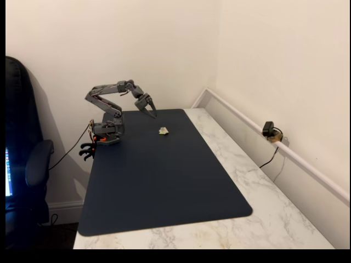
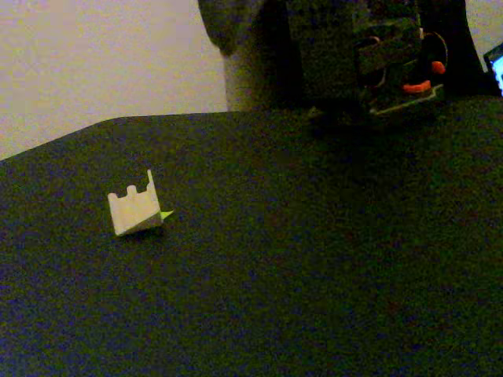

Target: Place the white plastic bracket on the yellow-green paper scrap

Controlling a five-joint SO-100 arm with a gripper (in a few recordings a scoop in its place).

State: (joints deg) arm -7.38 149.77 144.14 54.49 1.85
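Note:
The white plastic bracket (image 1: 163, 130) (image 2: 135, 210) rests on the dark mat, an off-white piece with a notched upright edge. A tip of the yellow-green paper scrap (image 2: 166, 214) pokes out from under its right lower corner, so the bracket lies on the scrap. In a fixed view my gripper (image 1: 153, 114) hangs above the mat's far edge, up and to the left of the bracket and well apart from it. Its fingers look drawn together into one point with nothing between them.
The dark blue mat (image 1: 164, 181) covers most of a marble-look table (image 1: 263, 213). The arm's base (image 1: 108, 134) (image 2: 377, 71) is clamped at the mat's far left corner. A small camera (image 1: 270, 131) sits on the wall ledge at right, and a black chair (image 1: 27, 164) stands at left.

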